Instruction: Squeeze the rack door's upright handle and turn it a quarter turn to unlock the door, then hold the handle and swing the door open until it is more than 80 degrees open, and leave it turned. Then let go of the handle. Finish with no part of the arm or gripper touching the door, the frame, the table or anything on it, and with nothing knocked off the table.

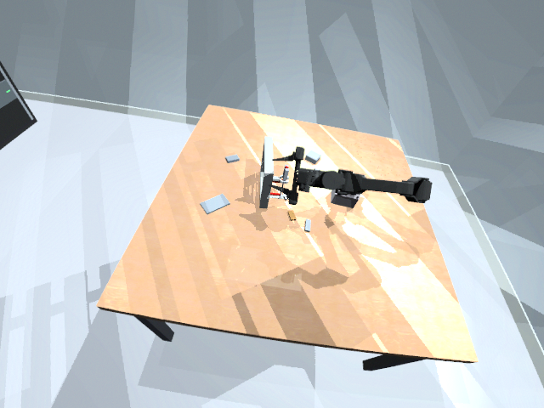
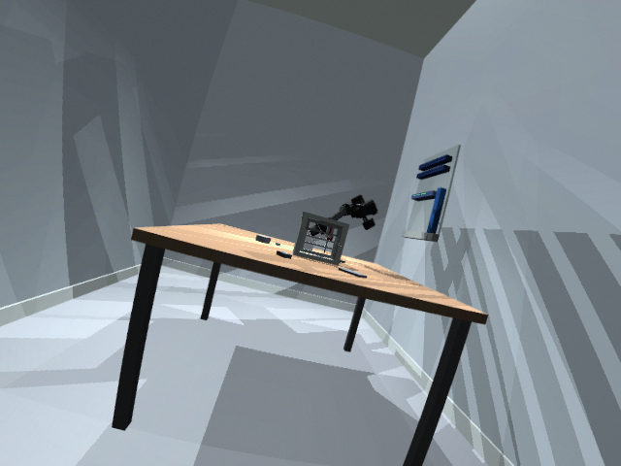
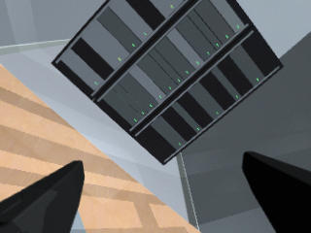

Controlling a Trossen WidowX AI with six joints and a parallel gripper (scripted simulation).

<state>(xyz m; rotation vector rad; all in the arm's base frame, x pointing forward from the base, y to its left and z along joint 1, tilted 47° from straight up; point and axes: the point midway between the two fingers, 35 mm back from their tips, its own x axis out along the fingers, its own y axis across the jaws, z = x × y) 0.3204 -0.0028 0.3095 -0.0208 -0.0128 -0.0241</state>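
Jaws spread wide, pinching nothing; we judged they were kept apart to pass around the handle. The desk (image 1: 184,280) (image 2: 241,260) (image 3: 29,116) bore the frame (image 1: 267,151) (image 2: 323,218), upright, apparently to let the door swing. The arm (image 1: 382,185) (image 2: 339,216) reached towards its handle side. The red-tipped handle (image 1: 286,167) stood out between frame and arm. We could read no brands or labels.

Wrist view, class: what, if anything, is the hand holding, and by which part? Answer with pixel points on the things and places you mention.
Nothing is held: the hand (image 1: 282,177) (image 3: 164,164) is open, its two fingers wide apart with no object gripped between them.
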